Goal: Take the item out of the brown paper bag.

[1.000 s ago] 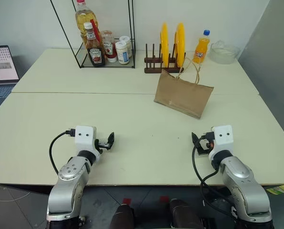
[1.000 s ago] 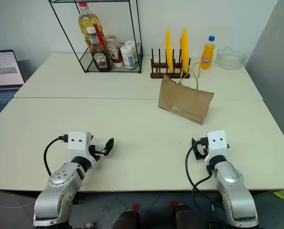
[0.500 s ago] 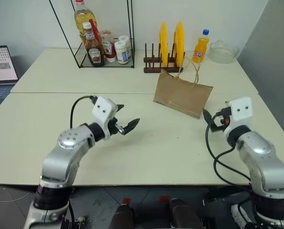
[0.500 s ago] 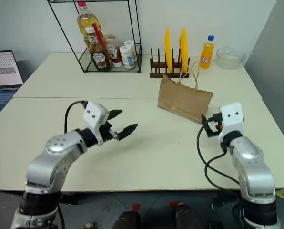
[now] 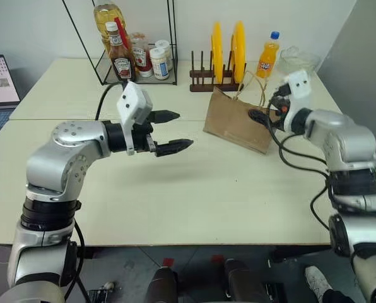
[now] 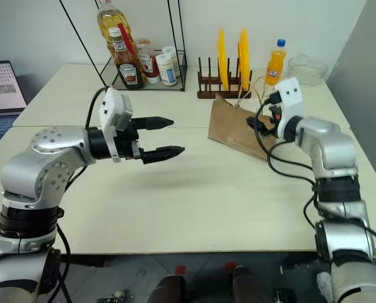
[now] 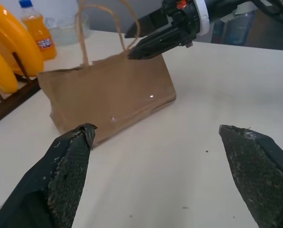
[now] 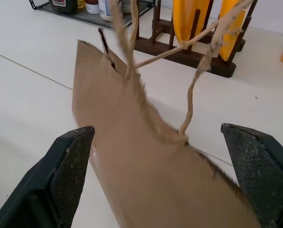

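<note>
While bag [image 5: 241, 121] sits untouched at frame centre-right, I hold left gripper [image 5: 170, 131], right gripper [image 7: 134, 42] spread, empty; item unseen, extraction pending.

bag: the brown paper bag [image 5: 240, 126] stood upright on the table, creased
handles: two tan loops rose from its rim
item: hidden

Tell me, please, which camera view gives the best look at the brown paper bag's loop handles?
The right wrist view: the loop handles rise close up from the brown paper bag, against the yellow plates. The left wrist view shows both loops above the whole bag. Both eye views show them small, beside the right hand.
</note>
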Controlling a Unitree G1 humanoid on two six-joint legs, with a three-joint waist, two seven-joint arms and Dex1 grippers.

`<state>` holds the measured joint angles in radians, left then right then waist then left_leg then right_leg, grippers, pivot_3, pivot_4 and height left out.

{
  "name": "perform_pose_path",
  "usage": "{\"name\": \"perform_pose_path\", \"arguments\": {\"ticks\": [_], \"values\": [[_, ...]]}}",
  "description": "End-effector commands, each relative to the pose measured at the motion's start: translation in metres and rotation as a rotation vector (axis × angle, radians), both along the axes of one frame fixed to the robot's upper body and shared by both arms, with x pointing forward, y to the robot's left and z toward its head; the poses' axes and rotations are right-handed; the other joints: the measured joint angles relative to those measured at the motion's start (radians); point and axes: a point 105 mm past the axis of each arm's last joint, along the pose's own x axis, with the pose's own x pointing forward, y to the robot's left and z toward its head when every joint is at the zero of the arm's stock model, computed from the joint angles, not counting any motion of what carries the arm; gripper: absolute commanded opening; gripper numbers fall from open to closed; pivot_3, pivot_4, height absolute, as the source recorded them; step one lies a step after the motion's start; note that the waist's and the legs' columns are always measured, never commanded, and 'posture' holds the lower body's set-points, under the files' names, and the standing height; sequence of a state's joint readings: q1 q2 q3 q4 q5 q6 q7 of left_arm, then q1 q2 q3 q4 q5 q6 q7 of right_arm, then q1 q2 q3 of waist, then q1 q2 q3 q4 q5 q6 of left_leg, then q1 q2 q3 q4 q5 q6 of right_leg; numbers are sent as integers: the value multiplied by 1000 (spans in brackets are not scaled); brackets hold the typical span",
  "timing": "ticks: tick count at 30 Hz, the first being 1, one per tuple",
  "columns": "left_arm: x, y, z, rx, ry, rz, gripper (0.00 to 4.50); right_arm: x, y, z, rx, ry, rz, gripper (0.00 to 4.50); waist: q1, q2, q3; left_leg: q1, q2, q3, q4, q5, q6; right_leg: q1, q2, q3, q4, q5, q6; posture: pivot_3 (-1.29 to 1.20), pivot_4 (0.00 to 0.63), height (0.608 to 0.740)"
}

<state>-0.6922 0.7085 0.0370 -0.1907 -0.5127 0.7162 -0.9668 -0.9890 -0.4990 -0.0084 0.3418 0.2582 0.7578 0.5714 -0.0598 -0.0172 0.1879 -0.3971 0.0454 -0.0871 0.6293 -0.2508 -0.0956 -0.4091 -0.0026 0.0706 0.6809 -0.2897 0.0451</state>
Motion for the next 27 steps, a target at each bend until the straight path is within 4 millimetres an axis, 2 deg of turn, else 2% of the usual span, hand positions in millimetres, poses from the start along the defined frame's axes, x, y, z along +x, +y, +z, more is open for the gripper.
{"name": "perform_pose_path", "arguments": {"ticks": [1,6,10,16,20,27], "values": [[-1,8,13,-28,-43,26,4459,14,10,18,28,-37,44,4500,-1,0,0,0,0,0,0,0,0,0,0,0,0,0,0,0,150,740],[-6,10,12,-31,-45,37,4459,31,26,23,55,-10,77,4500,-3,0,0,-1,0,0,0,0,0,-1,-1,0,0,0,0,0,150,740],[-9,16,21,-68,-56,59,4459,36,42,25,103,10,117,4500,-5,0,0,-2,0,0,0,0,0,-1,-1,0,0,0,0,0,150,740],[-13,19,20,-87,-56,83,4459,42,49,28,140,-10,118,4500,-5,1,0,-1,0,0,0,0,0,-1,-1,0,1,0,0,0,150,740],[-15,20,17,-88,-57,93,4500,44,52,29,172,-25,103,3238,-8,1,0,-1,0,0,0,0,0,-1,-1,0,1,0,0,0,150,740],[-15,22,20,-108,-67,115,4500,46,54,34,216,-49,94,616,-13,1,0,-1,0,0,0,0,0,-1,-1,-1,2,0,-1,0,150,740]]}}
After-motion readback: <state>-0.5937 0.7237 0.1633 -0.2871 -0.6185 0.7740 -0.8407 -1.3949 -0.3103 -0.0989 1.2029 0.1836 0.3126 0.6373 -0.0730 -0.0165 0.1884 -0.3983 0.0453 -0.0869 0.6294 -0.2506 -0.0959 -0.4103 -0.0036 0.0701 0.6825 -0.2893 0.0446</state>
